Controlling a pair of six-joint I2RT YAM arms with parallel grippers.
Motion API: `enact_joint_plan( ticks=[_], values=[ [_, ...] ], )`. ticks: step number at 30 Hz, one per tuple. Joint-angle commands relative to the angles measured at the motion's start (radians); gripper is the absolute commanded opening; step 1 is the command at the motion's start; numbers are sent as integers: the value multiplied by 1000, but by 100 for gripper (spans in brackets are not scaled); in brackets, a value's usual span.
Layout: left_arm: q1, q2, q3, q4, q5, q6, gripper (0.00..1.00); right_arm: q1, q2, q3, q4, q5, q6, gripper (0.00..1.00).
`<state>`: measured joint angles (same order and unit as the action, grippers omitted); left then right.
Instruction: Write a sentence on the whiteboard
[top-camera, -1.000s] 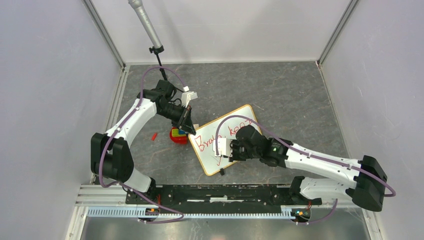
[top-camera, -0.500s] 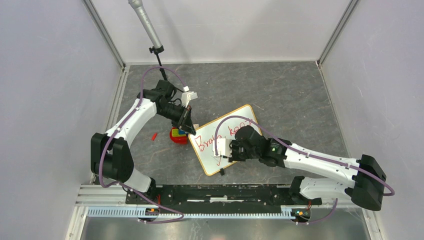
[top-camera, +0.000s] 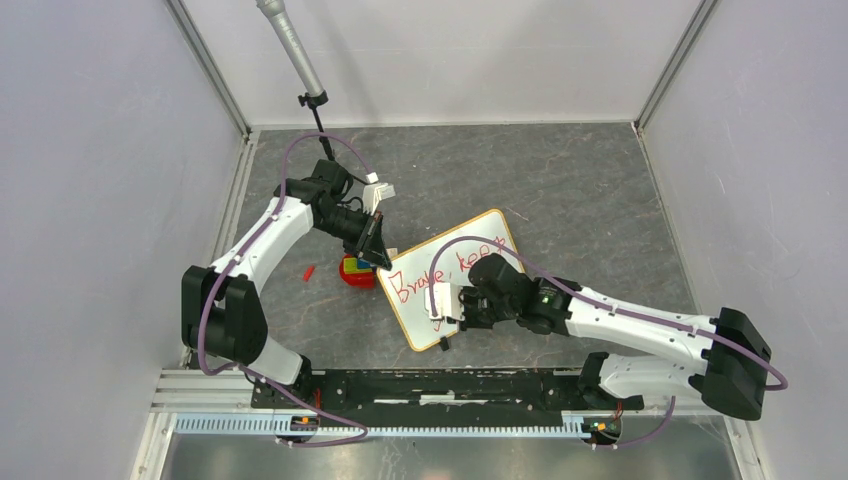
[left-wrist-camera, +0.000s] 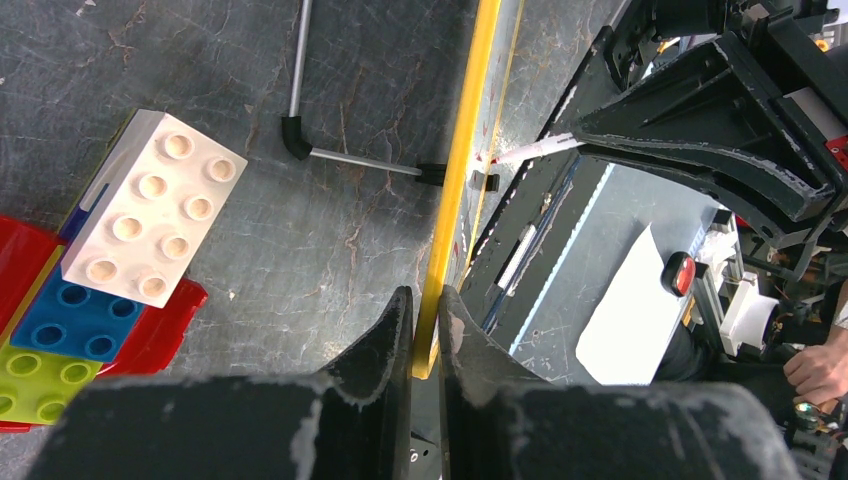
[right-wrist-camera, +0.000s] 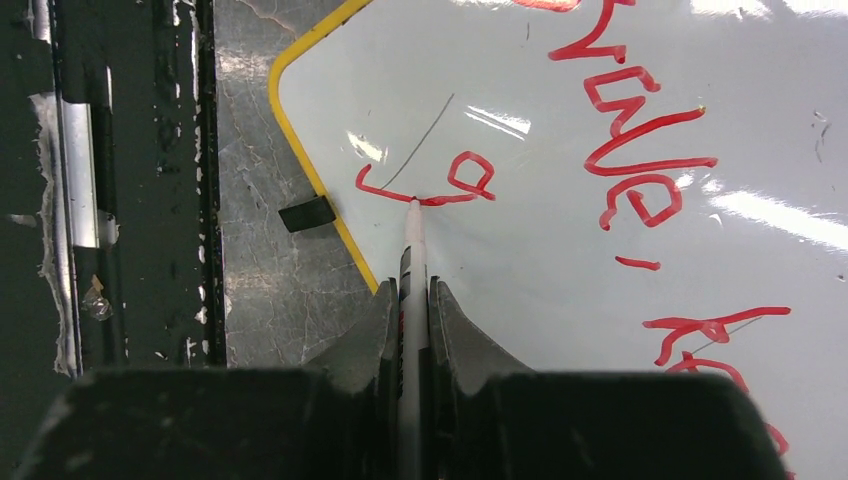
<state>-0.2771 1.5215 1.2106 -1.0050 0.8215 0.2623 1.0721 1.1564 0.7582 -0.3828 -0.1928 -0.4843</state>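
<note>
The whiteboard (top-camera: 412, 310), white with a yellow-orange frame, lies tilted on the grey table. My left gripper (top-camera: 381, 257) is shut on its frame edge at the far left corner; the wrist view shows the frame (left-wrist-camera: 458, 150) between the jaws of the left gripper (left-wrist-camera: 427, 312). My right gripper (top-camera: 440, 301) is shut on a white marker pen (right-wrist-camera: 413, 245). The pen's tip touches the board (right-wrist-camera: 560, 270) near its lower corner. The right gripper (right-wrist-camera: 413, 297) is just above the board. The red sentence (right-wrist-camera: 640, 165) reads "Brave, keep", with a fresh "g" (right-wrist-camera: 468, 177) by the tip.
A red tray of Duplo bricks (top-camera: 355, 272) sits just left of the board, with a white brick (left-wrist-camera: 150, 220) on top. A small red cap (top-camera: 309, 271) lies further left. A microphone stand (top-camera: 300, 60) rises at the back left. A black clip foot (right-wrist-camera: 307, 213) juts from the board's frame.
My right gripper has moved slightly toward the near edge with the pen, drawing the first stroke of the second line. The left arm and board have not moved.
</note>
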Motion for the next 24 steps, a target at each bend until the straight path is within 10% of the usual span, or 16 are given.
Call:
enact_joint_plan(
  ticks=[1,24],
  values=[
    [-2,-4,-13,44,-61,13,2,-7,-42,38,9,-24,20,0],
    [-2,-5,-11,44,-58,15,2,-75,-20,52,41,45,46,0]
  ],
)
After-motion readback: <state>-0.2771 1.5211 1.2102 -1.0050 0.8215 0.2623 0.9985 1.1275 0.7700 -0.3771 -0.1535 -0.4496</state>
